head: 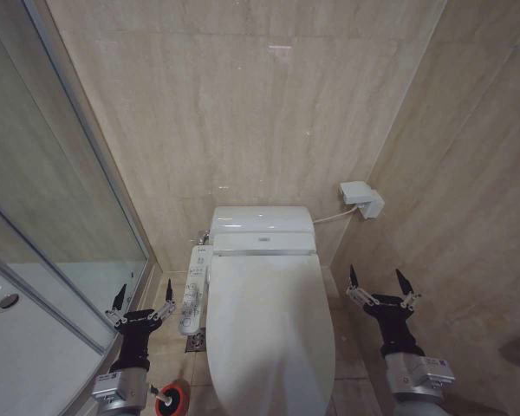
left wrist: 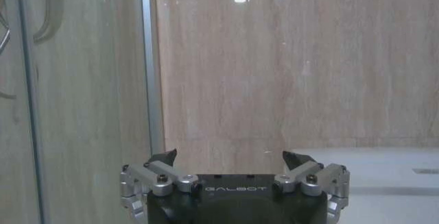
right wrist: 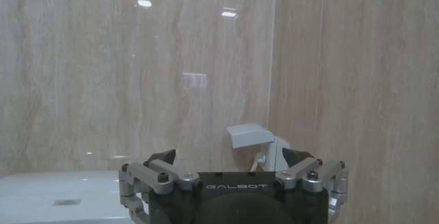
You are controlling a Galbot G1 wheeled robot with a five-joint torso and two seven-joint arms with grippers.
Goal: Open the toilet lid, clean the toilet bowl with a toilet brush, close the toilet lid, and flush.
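Note:
The toilet lid (head: 269,329) is down, a glossy white oval covering the seat and the toilet bowl, which are hidden under it. The toilet brush (head: 171,398) stands in its red cup on the floor left of the toilet, near the lower edge of the head view. My left gripper (head: 143,295) hangs open just above and behind the brush, between shower and toilet, holding nothing; its open fingers (left wrist: 163,158) face the wall. My right gripper (head: 380,284) is open and empty on the toilet's right side, its fingertips (right wrist: 297,158) pointing toward the wall.
A control panel (head: 193,290) juts from the toilet's left side. The white tank (head: 262,229) sits against the beige tiled wall. A glass shower enclosure (head: 43,225) and its white tray (head: 26,347) fill the left. A white wall box (head: 361,198) with a power cord hangs to the right.

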